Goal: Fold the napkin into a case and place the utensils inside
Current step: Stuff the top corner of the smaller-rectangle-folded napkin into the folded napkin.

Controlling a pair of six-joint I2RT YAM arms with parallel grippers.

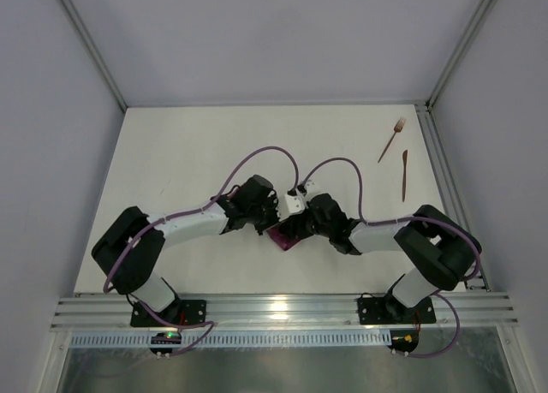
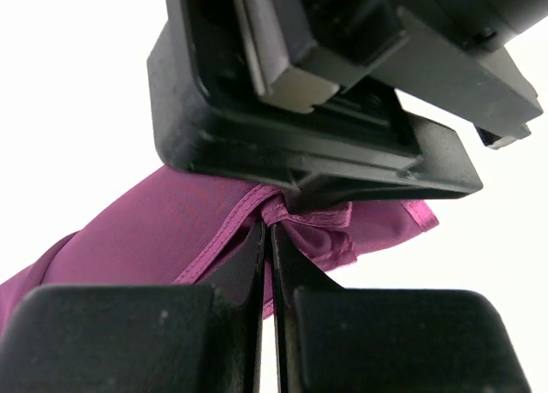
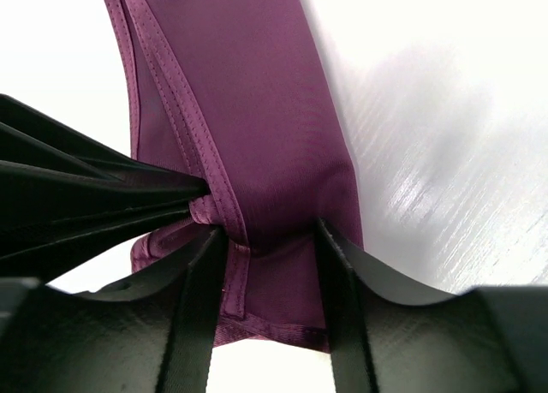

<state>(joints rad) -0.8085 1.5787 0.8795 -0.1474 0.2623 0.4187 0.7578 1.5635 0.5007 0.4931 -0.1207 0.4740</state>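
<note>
The plum-purple napkin lies folded into a narrow strip at mid-table, mostly hidden under both wrists. In the left wrist view my left gripper is shut on a hemmed edge of the napkin, right under the right gripper's black body. My right gripper is open, its fingers straddling the end of the napkin strip while the left fingers pinch the hem beside it. The copper-brown fork and knife lie apart at the far right.
A metal rail borders the white table's right side, close to the utensils. Purple cables loop over both arms near the middle. Grey walls enclose the table at the back and sides.
</note>
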